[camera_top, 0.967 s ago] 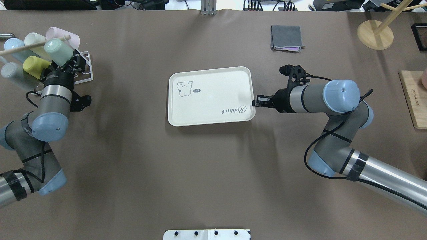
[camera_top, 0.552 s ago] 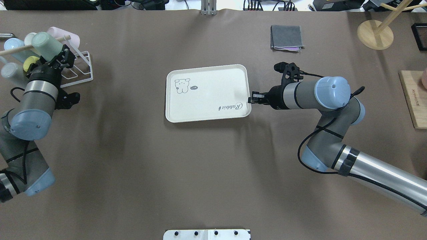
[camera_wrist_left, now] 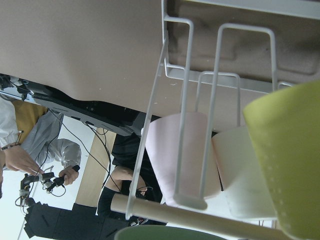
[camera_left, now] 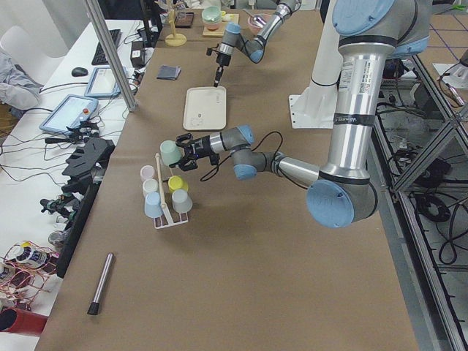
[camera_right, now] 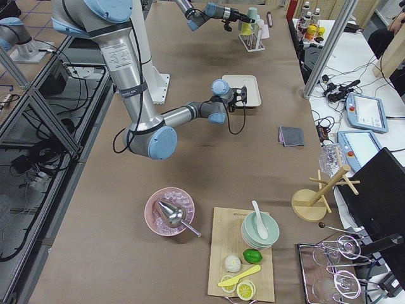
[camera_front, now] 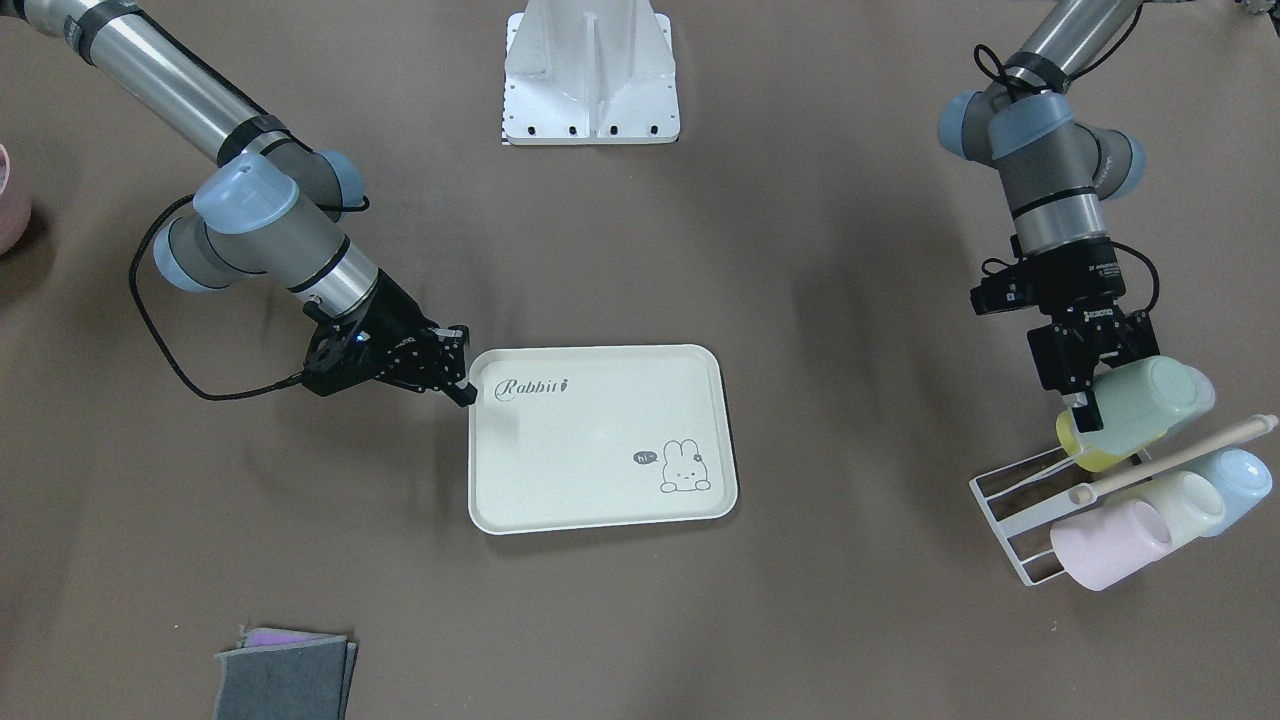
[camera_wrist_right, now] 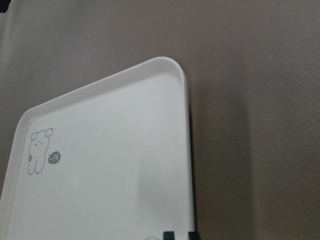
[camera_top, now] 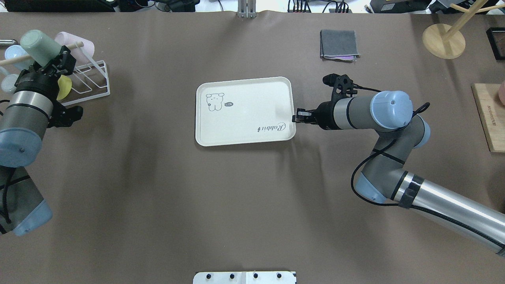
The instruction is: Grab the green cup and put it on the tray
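The green cup lies tilted in the air over the cup rack at the far left, its base towards the table's back edge. My left gripper is shut on its rim; the front-facing view shows the green cup just beyond that gripper. Only an edge of the cup's rim shows in the left wrist view. The cream tray lies flat mid-table, empty. My right gripper is shut on its right rim near the "Rabbit" script, and the right wrist view shows the tray from that edge.
A white wire rack at the far left holds a pink cup, a yellow cup and pale cups, with a wooden dowel across it. A grey cloth, a wooden stand and a wooden board lie at right.
My left gripper has carried the green cup up and to the left, off its place on the rack. The right gripper has slid the tray slightly left.
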You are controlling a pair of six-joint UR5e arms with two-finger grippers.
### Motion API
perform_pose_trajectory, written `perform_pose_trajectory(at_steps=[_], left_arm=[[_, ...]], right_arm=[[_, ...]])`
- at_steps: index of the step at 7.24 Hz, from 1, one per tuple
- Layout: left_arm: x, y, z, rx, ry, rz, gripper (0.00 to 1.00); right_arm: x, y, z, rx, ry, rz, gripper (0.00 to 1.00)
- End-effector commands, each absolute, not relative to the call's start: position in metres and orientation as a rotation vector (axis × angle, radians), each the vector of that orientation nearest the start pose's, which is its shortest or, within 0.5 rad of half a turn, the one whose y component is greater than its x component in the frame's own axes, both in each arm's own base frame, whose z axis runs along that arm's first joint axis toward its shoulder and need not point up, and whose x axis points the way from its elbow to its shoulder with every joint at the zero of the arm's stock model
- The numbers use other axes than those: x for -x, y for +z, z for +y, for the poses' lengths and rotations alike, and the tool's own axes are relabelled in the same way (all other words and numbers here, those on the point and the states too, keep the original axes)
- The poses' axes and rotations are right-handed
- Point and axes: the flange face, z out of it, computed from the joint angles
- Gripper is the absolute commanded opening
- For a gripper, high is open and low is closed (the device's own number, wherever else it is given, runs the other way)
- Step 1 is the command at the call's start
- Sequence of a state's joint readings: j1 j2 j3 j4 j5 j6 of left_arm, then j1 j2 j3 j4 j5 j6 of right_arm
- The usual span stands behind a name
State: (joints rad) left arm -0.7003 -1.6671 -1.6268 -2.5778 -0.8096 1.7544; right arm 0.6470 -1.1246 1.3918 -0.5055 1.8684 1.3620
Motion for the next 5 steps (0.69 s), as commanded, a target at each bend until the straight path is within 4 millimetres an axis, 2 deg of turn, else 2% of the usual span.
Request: perform_pose_trajectory(at_steps=[1, 2, 3, 4, 5], left_arm=[[-0.266, 0.445, -0.498, -0.957, 1.641, -1.196, 0.82], [-0.267, 0.444, -0.497, -1.034, 1.555, -1.110, 0.82], [-0.267, 0.441, -0.495, -1.127, 1.430, -1.002, 0.83], [-0.271, 0.435, -0.494, -1.209, 1.297, -0.872, 0.83], [-0.279, 0.434, -0.491, -1.316, 1.160, -0.628, 0.84]], right_arm=[[0.477, 0.368, -0.491, -0.320, 0.172, -1.309, 1.00], [0.476, 0.368, -0.491, -0.321, 0.172, -1.310, 1.00], [0.465, 0.367, -0.498, -0.330, 0.181, -1.311, 1.00], [0.441, 0.365, -0.510, -0.353, 0.201, -1.308, 1.00], [0.419, 0.365, -0.509, -0.371, 0.218, -1.306, 1.00]])
